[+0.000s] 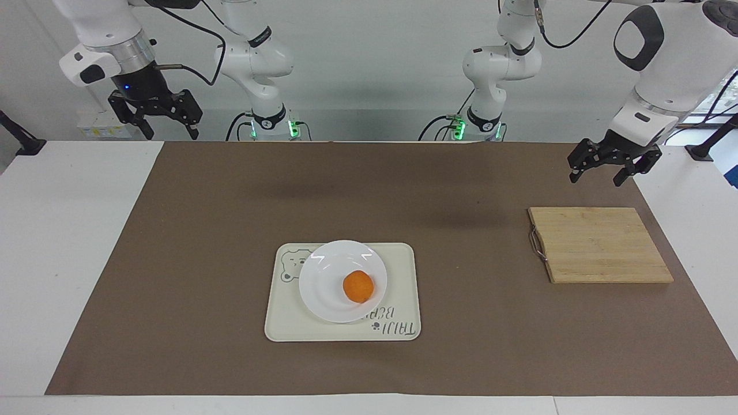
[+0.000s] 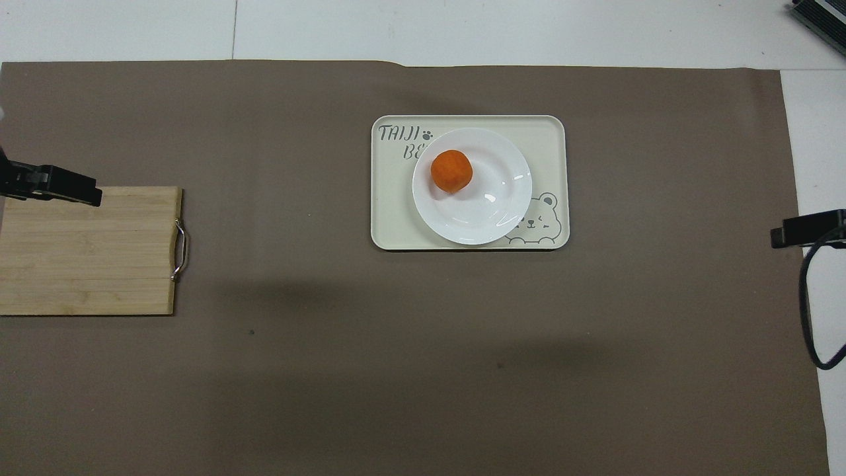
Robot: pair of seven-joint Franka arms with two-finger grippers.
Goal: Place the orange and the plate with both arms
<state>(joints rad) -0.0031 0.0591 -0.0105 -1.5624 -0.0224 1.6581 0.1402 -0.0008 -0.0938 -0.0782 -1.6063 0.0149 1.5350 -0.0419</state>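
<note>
Jaws on both grippers are seen spread apart, nothing held between them. L gripper (image 1: 599,171) is hung in the air over the mat (image 1: 230,202) at the middle of the left arm's end, high above the cutting board's (image 1: 599,245) edge away from the robots; in the overhead view only one black fingertip (image 2: 63,188) of it is caught at the frame edge. R gripper (image 1: 155,122) is held up high at the right arm's end, over the white bench top (image 1: 69,230) about midway along the mat's side edge; overhead, just a black tip (image 2: 806,228) and a cable loop are shown.

Mid-bench: orange (image 1: 358,286) is sat on the plate (image 1: 323,276), off-centre, toward the rim away from the robots. Plate is laid on the cream tray (image 1: 403,276) w/ bear print, overlapping the printed lettering at the tray's outer edge. Tray is placed flat on the mat, well apart from both grippers. Cutting board is laid flat at the left arm's end, metal handle (image 1: 536,244) turned toward the tray.
</note>
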